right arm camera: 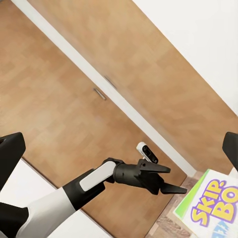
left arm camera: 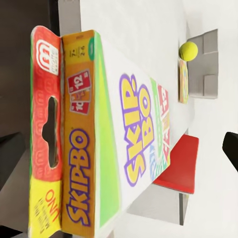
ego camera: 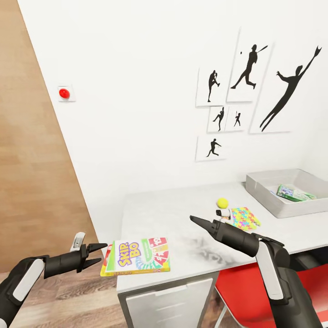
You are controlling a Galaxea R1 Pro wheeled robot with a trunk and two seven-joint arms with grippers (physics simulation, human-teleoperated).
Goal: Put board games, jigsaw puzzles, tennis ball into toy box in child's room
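A yellow, green and red Skip-Bo board game (ego camera: 136, 256) lies flat on the near left corner of the light grey table (ego camera: 173, 214), overhanging its edge. My left gripper (ego camera: 98, 254) is open just left of that box; in the left wrist view the board game (left arm camera: 106, 144) lies endwise between the spread fingers. My right gripper (ego camera: 193, 219) hovers open over the middle of the table. Behind it sit the tennis ball (ego camera: 222, 202) and a jigsaw puzzle (ego camera: 245, 217). The grey toy box (ego camera: 262, 197) at the back right holds a green printed box (ego camera: 295, 193).
A red chair (ego camera: 255, 282) is tucked under the table on the right. White drawer fronts (ego camera: 168, 300) face me below the top. A wooden door (ego camera: 32, 159) stands at the left, and baseball prints (ego camera: 248, 68) hang on the white wall.
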